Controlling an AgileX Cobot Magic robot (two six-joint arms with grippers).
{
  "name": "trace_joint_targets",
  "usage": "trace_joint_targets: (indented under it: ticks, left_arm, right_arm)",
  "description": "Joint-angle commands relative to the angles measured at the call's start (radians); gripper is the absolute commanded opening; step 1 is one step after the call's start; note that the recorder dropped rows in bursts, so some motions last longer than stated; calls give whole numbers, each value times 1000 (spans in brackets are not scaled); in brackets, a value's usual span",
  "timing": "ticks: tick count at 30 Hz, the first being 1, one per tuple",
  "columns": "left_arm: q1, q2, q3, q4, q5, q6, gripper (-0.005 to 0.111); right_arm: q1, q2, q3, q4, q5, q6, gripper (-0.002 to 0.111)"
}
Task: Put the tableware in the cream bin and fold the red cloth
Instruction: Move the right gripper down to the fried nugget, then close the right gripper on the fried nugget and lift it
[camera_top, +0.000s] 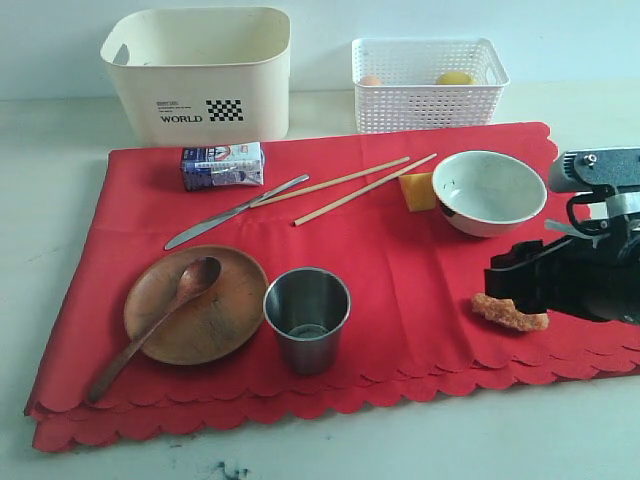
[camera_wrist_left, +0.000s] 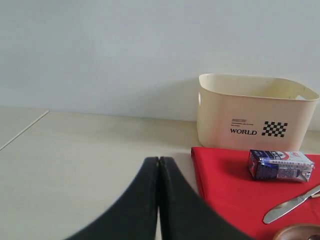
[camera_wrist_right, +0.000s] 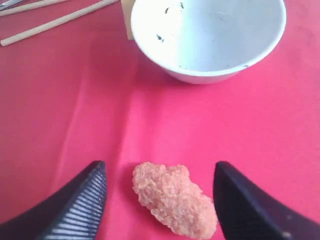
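Far left, the left pincer (camera_wrist_left: 159, 167) is only in its own wrist view: tips pressed together, nothing in them, over bare worktop (camera_wrist_left: 75, 165) just off the red cloth (camera_top: 380, 300). The cloth is spread flat, and its front edge shows two stacked scalloped rows. One cream bin (camera_top: 200, 75) sits behind the cloth's left corner, and I can't see its inside bottom. On the cloth there's one milk carton (camera_top: 222, 165), one knife (camera_top: 235, 212), and one wooden plate (camera_top: 215, 315) with one wooden spoon (camera_top: 150, 330), its head on the plate and its handle trailing off onto the cloth. One steel cup (camera_top: 307, 318) stands upright just beside the plate. Two chopsticks (camera_top: 345, 180) lie mid-cloth. One yellow chunk (camera_top: 417, 190) is half hidden behind the one white bowl (camera_top: 488, 192). One lattice basket (camera_top: 430, 90) sits behind, with two food bits barely peeking over its rim. On the right, the right pincer (camera_wrist_right: 160, 170) is spread wide with one fried nugget (camera_top: 510, 313) on the cloth below its tips, not gripped. That arm is cut off by the frame.
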Motion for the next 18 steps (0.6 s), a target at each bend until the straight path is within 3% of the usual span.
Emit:
trace_joint_targets:
  ticks: [1,18]
  left_arm:
    - [-8,-7,2,0,-3,0,2]
    - [-8,-7,2,0,-3,0,2]
  right_arm:
    - [0,80,6,-8,-52,-24,67]
    - [0,380,-86,-40,-116,-33,67]
